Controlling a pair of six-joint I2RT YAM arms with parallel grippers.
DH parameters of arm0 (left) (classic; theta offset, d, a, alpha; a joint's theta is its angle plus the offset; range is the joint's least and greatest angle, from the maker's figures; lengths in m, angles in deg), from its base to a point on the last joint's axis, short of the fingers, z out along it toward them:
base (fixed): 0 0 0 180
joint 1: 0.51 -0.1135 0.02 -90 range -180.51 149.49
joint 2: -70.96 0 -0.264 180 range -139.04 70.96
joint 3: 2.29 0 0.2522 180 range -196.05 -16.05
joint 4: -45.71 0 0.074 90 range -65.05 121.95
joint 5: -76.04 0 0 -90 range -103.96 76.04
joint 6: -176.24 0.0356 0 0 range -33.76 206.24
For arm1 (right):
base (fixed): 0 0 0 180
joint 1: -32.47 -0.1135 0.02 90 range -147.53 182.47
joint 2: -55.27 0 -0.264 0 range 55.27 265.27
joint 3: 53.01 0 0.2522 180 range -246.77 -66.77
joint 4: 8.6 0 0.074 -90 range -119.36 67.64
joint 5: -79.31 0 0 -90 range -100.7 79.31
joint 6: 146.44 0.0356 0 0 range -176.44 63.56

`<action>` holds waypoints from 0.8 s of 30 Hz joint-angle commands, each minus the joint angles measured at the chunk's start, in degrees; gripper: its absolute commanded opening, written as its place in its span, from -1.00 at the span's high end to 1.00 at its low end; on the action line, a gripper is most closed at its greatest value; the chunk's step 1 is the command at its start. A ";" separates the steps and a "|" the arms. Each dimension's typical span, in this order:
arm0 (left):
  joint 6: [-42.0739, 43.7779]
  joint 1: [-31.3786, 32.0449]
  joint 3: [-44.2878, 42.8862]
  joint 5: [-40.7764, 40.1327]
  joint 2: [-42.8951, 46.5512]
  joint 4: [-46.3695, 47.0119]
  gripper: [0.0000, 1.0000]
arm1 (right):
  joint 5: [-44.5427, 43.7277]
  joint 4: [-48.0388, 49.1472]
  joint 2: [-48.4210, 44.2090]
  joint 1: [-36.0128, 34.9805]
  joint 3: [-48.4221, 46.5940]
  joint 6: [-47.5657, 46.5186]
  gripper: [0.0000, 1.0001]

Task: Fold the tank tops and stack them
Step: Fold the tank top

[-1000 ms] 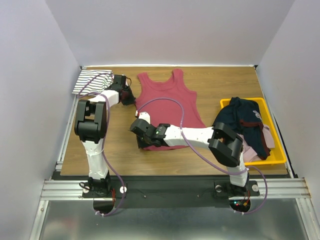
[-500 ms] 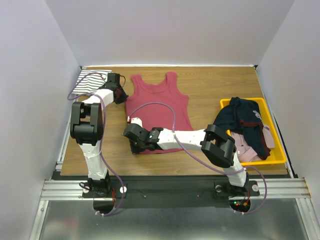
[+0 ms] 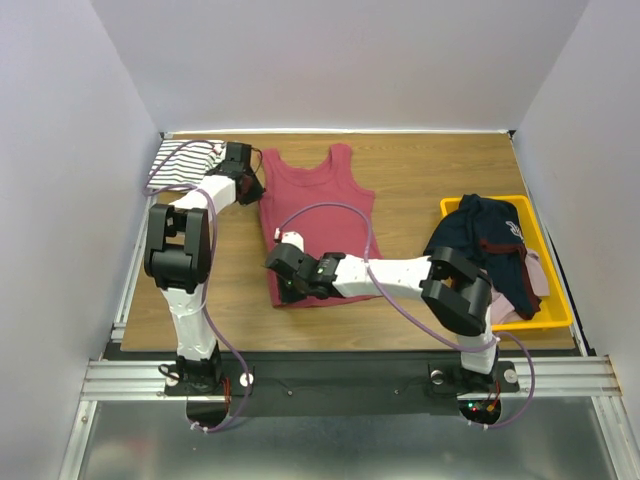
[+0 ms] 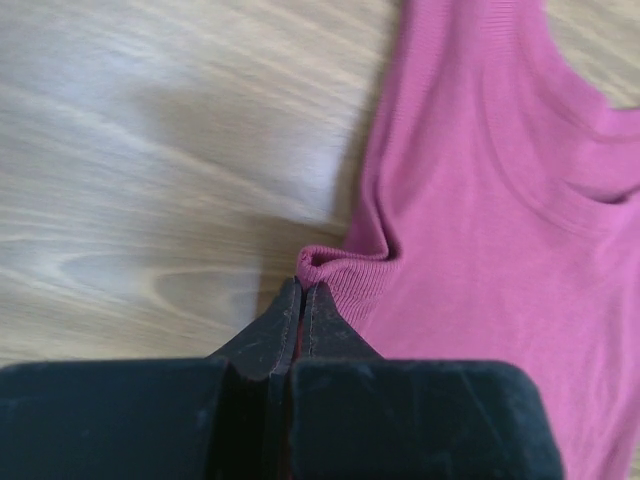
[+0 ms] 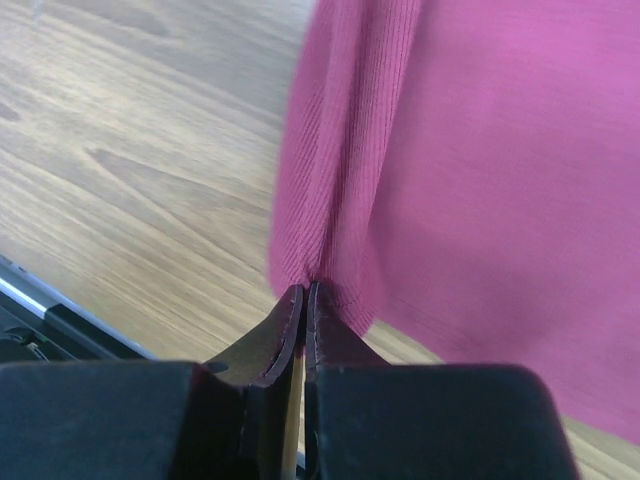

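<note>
As seen from the top cam, the red tank top (image 3: 325, 205) is laid flat mid-table (image 3: 440, 170), w/ the striped tank top (image 3: 180, 163) folded just left of its straps. L end effector (image 3: 258, 192) is at its left underarm, R end effector (image 3: 282, 293) at its lower-left hem corner. Left wrist: L end effector (image 4: 303, 290) is clenched on the underarm's bunched edge. Right wrist: R end effector (image 5: 305, 292) is clenched on the hem fold.

Folded tank top (image 3: 180, 163) far left, spread tank top (image 3: 318, 215) beside it, clothes-filled tray (image 3: 540, 324) right.
</note>
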 commanded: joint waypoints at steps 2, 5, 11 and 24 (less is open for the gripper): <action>-0.81 2.41 -6.54 -2.79 0.73 0.05 1.00 | -1.60 2.76 -5.73 0.73 2.83 1.54 0.99; -0.99 3.99 -8.11 -3.31 -0.31 -0.13 1.00 | -1.96 3.38 -7.05 1.08 4.15 2.15 0.99; -1.25 6.89 -12.25 -3.67 -3.13 -1.54 1.00 | -2.83 4.61 -9.78 1.79 8.28 3.30 0.99; -1.87 11.29 -17.97 -4.19 -7.97 -3.30 1.00 | -4.77 7.24 -15.23 3.46 18.21 6.37 0.99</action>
